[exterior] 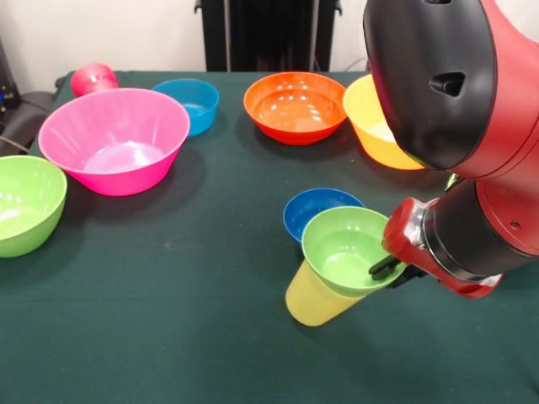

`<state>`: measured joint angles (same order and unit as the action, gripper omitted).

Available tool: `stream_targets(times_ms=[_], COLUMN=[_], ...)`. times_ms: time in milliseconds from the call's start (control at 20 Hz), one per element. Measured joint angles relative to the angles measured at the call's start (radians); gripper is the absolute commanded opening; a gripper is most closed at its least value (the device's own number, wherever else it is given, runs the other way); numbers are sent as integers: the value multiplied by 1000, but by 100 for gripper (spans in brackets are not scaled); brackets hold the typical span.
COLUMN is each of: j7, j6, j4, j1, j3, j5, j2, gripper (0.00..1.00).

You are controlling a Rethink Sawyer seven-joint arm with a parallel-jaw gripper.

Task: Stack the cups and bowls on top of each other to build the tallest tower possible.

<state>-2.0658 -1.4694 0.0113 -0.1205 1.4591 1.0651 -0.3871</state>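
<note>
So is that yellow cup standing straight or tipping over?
Tipping. The yellow cup leans, base toward the lower left, mouth up right, with a small green bowl sitting in its mouth and the gripper at the bowl's rim.

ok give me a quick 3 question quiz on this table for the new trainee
1. True or false: the small lime green bowl sits on top of the yellow cup.
2. Which bowl lies directly behind that stack? A) pink bowl B) small dark blue bowl C) orange-red bowl
3. Fill in: the red cup lies at the table's far corner, just behind the ____ bowl.

Key:
1. True; the cup leans under it and the claw is at the bowl's rim.
2. B, the small dark blue bowl.
3. Pink; the big pink bowl.
</note>
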Motion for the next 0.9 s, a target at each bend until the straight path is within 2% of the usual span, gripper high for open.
stream_targets(times_ms=[550, 900], j7=[0, 0], j6=[26, 61], j4=[17, 79], j1=[17, 61], j3=[-54, -152], j5=[-107, -214], j2=[5, 21], gripper=[0, 0])
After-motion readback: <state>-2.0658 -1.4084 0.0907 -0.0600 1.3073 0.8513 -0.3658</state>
